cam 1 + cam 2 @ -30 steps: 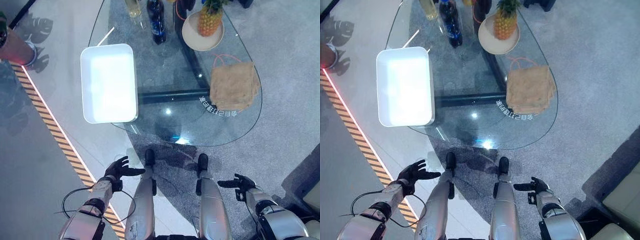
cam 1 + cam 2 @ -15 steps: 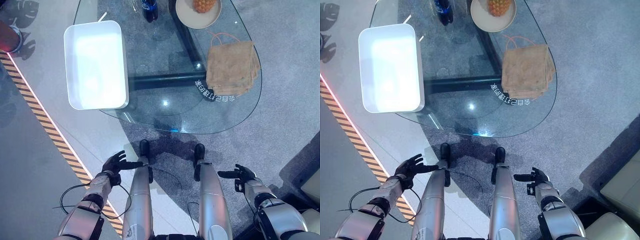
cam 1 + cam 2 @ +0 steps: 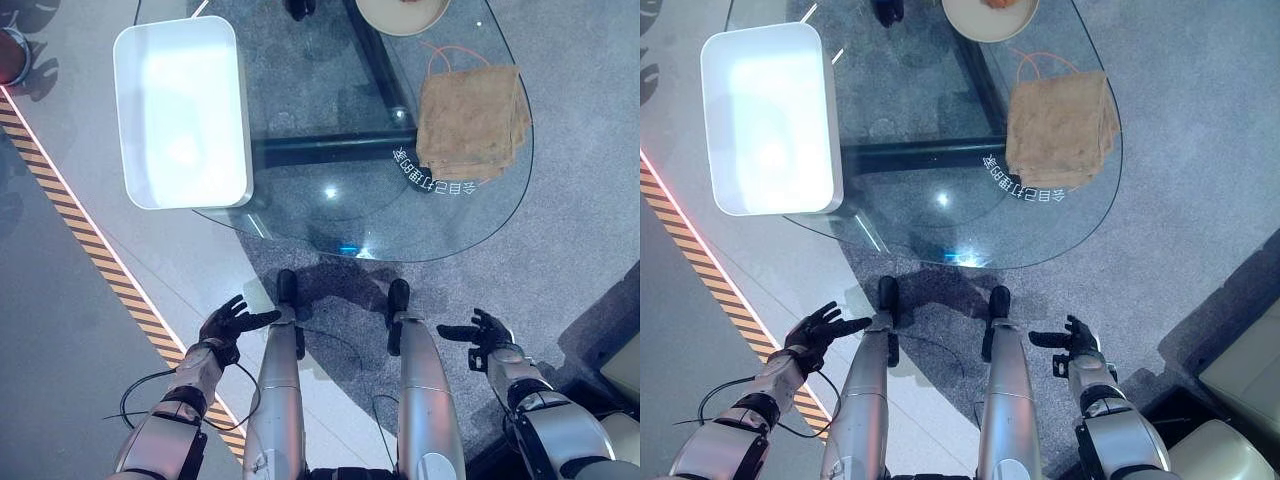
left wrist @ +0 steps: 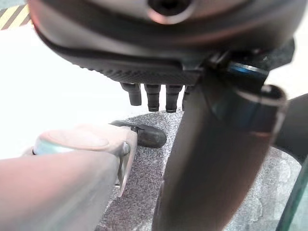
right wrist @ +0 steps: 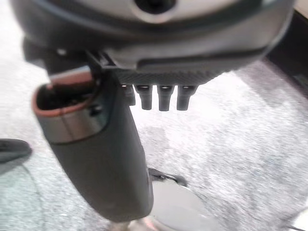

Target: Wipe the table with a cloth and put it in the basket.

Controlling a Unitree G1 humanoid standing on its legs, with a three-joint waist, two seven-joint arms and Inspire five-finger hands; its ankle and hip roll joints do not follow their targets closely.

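folded tan cloth (image 3: 471, 122) on the glass table (image 3: 340, 215) near its right edge, white basket (image 3: 178, 110) on the table's left side, left hand (image 3: 230, 323) and right hand (image 3: 483, 334) low over the floor, fingers spread, holding nothing

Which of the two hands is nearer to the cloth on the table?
The right hand: the folded tan cloth lies on the glass table's right side, while the left hand hangs below the white rectangular basket on the left.
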